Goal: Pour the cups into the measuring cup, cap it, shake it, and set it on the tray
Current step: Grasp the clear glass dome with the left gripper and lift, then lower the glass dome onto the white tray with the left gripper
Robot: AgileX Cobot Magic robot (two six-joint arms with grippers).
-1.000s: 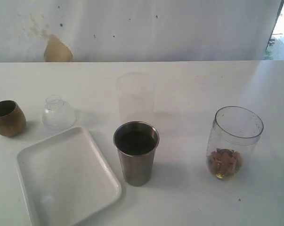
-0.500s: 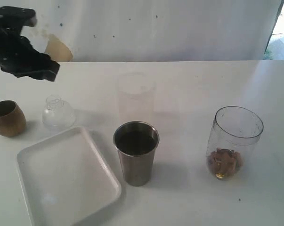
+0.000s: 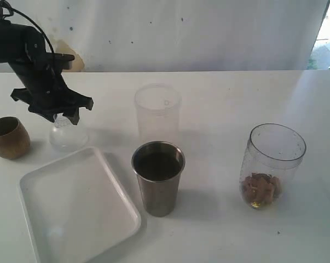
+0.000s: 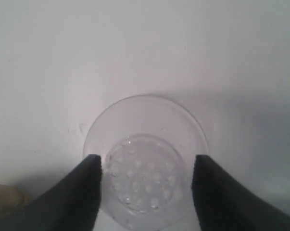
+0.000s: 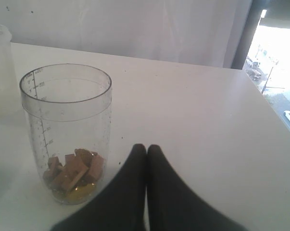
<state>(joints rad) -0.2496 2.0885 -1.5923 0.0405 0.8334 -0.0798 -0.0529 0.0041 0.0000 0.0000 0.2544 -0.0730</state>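
Observation:
The measuring cup stands at the right with brown chunks and a little yellow liquid in its bottom. In the right wrist view the measuring cup is just beside my right gripper, which is shut and empty. The steel tumbler stands mid-table, and the wooden cup sits at the far left. My left gripper hangs open directly over the clear dome lid. Its fingers flank the dome lid's perforated top without gripping it. The white tray lies at the front left.
A frosted straight cup stands behind the steel tumbler. The wooden cup's rim shows at the edge of the left wrist view. The table's back edge meets a white wall, and a bright doorway opens at the far right.
The left arm has come into view from the upper left and dropped over the dome lid, and its jaws have opened. The cups, tray and right gripper have not moved.

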